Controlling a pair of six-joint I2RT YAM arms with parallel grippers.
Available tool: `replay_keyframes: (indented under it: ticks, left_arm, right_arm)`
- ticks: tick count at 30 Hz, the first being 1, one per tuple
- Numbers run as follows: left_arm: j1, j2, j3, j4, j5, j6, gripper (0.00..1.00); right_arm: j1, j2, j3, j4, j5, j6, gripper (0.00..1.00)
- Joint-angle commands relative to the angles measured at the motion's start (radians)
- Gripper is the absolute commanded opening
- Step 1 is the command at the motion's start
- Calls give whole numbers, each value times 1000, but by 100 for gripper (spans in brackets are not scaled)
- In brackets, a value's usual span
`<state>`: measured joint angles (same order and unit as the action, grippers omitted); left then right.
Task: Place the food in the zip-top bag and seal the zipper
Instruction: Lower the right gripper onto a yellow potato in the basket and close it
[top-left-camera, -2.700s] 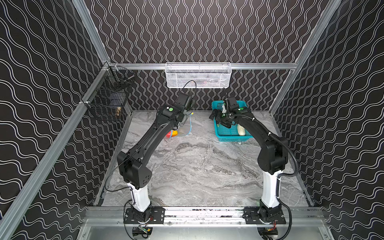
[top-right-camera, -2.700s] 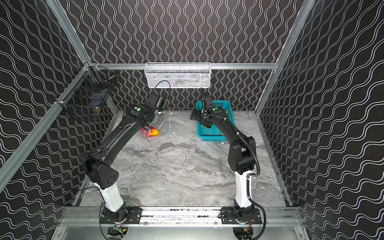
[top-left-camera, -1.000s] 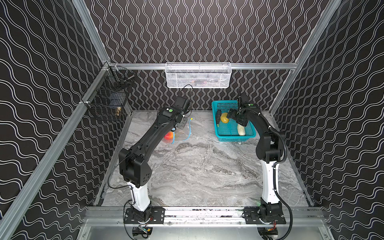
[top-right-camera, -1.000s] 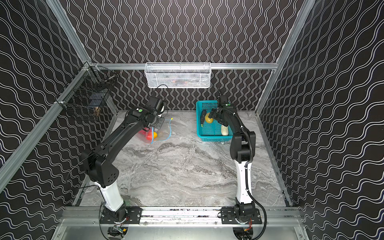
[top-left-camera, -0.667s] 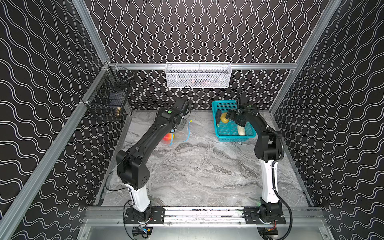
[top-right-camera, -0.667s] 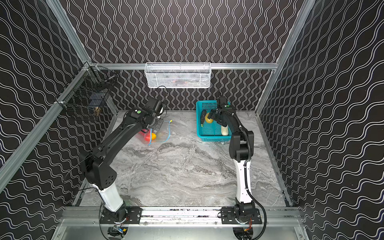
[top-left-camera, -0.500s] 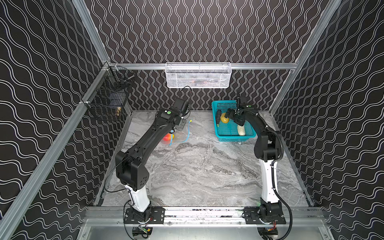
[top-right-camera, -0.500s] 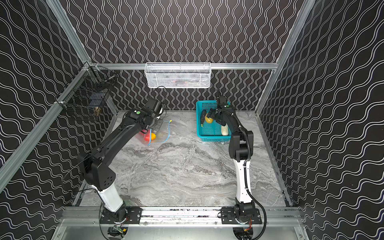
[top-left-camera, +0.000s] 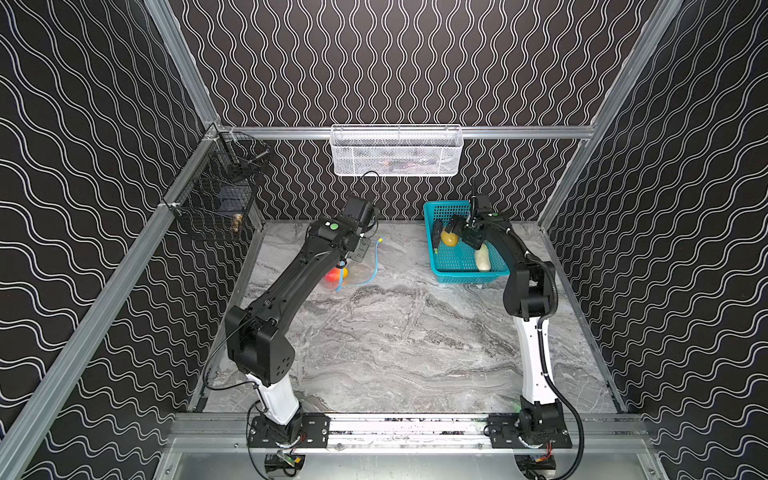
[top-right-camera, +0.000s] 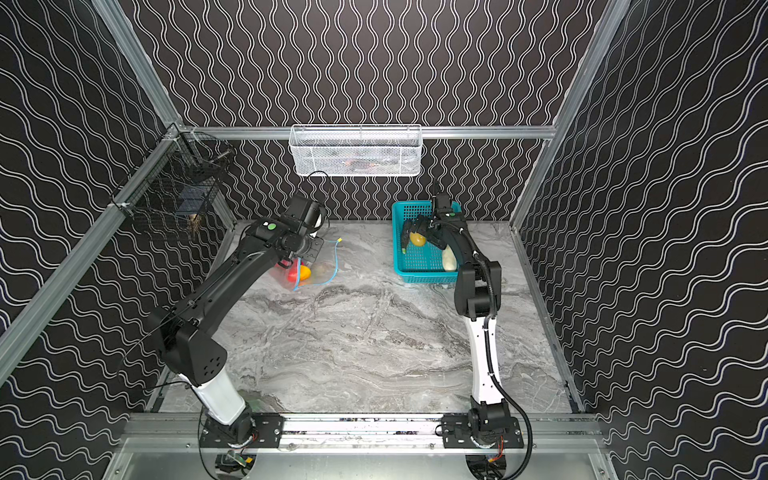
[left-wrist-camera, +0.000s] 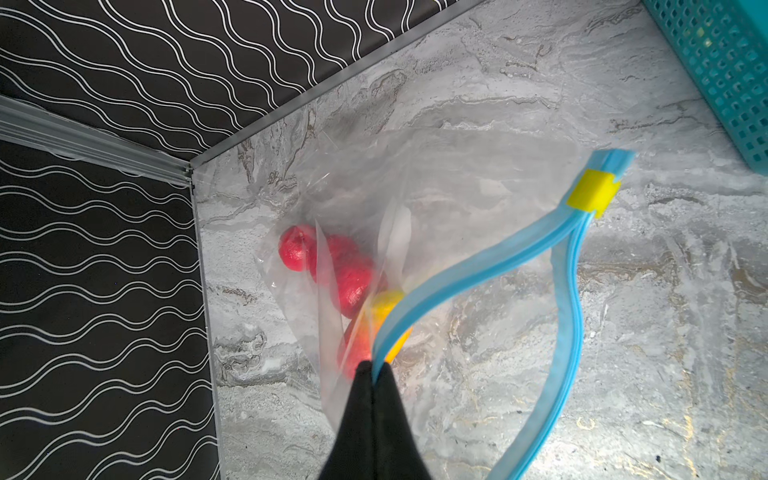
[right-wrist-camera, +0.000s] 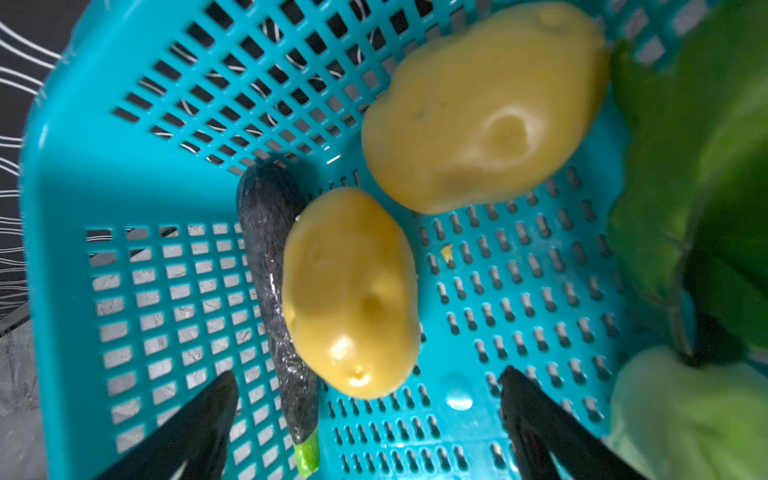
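Two stations on one marble table: bag far left, basket far right

1. Bag (left-wrist-camera: 457, 187): clear plastic, lying on the table (top-left-camera: 395, 332) at the far left, close to the left wall. Its mouth is open. The blue zipper (left-wrist-camera: 478, 266) is parted into two strips that bow apart and meet at the yellow slider tab (left-wrist-camera: 592, 193) at one end.
2. Bag contents: two red tomatoes (left-wrist-camera: 351, 278) touching side by side, with an orange-yellow piece (left-wrist-camera: 386, 305) just beside them. A further reddish shape lies by the fingertips, too blurred to name.
3. Left gripper (left-wrist-camera: 376, 370): jaws pressed together, pinching one strip of the zipper.
4. Basket (right-wrist-camera: 62, 208): teal perforated plastic, at the far right, near the far wall.
5. Basket contents: a larger potato (right-wrist-camera: 486, 108); a smaller potato (right-wrist-camera: 349, 291) touching a dark cucumber (right-wrist-camera: 270, 232) that lies along its side; a green vegetable (right-wrist-camera: 706, 166); a pale radish (top-left-camera: 482, 258) in the near right part.
6. Right gripper (right-wrist-camera: 369, 375): inside the basket, jaws spread wide, one finger on each side of the smaller potato and cucumber. It grips nothing, and whether it touches them cannot be told.
7. Fixtures: a white mesh basket (top-left-camera: 397, 151) on the far wall and a black wire basket (top-left-camera: 216, 199) on the left wall.
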<state>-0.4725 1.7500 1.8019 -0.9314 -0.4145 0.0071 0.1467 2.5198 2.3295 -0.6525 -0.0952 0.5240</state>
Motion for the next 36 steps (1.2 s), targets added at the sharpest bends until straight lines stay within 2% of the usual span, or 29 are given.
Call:
replay_keyframes:
  ticks: [1, 10, 21, 34, 36]
  left_arm:
    - [3, -4, 6, 14, 5, 6, 0]
    - [3, 8, 12, 11, 13, 3, 0]
    - [3, 13, 22, 6, 14, -3, 0]
    - [2, -7, 10, 11, 7, 1, 0]
    - [3, -10, 7, 14, 6, 1, 0]
  right_arm:
    - [0, 20, 17, 27, -2, 22, 99]
    - [4, 72, 29, 71, -12, 35, 97]
    - [2, 139, 81, 109, -49, 87, 88]
    - [-4, 92, 12, 171, -49, 114, 59]
    - [-5, 66, -20, 192, -46, 116, 58]
